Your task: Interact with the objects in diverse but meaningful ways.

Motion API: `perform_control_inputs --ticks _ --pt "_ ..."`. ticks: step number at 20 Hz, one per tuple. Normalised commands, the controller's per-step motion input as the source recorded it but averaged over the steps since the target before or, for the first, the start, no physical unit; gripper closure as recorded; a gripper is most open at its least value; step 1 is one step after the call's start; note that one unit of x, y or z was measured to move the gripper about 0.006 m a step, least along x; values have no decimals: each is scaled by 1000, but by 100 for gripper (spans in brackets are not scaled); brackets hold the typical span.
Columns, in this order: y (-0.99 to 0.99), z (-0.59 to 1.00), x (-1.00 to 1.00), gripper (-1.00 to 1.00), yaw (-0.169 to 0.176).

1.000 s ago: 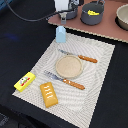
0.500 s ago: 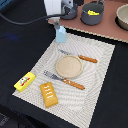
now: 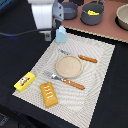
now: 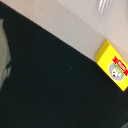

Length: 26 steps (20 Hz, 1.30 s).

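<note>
- Nearest us in the exterior view, the orange-brown scored bread block (image 3: 48,94) lies flat on the striped placemat (image 3: 102,60), close to its near edge.
- Just to the exterior view's left of it, the yellow red-labelled box (image 3: 24,81) sits at the mat's corner, partly over the dark table (image 3: 15,55). The wrist view shows the same box (image 4: 114,66) lying label up, with the tines of a fork (image 4: 102,5) at the picture's edge.
- Past the bread, the orange-handled fork (image 3: 65,80) lies beside the round tan plate (image 3: 68,67), and the orange-handled knife (image 3: 80,56) lies on the plate's far side.
- Further on, the small light blue carton (image 3: 60,35) stands upright at the mat's far edge.
- Right by the carton we see the arm's white body (image 3: 44,15). We cannot make out its gripper's fingers in either view, so we cannot tell whether it is wide or narrow.
- Farthest away, on the reddish surface (image 3: 107,30), stand a dark pot (image 3: 69,9) and the grey saucepan (image 3: 92,14) with a yellow piece inside, perhaps the cheese wedge (image 3: 92,11). A tan bowl (image 3: 122,16) sits at the exterior view's right edge.
</note>
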Motion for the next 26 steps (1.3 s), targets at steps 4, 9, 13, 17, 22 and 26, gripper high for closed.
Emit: perform_control_inputs --ticks 4,9,13,17,22,26 --pt "-865 -134 -134 -100 19" --pt "-759 -181 -49 -100 -61" --pt "-711 -225 -75 -100 -74" --pt "-549 -161 -20 -100 -57" --pt "-349 -107 0 -100 -30" --pt "-49 18 147 -100 19"
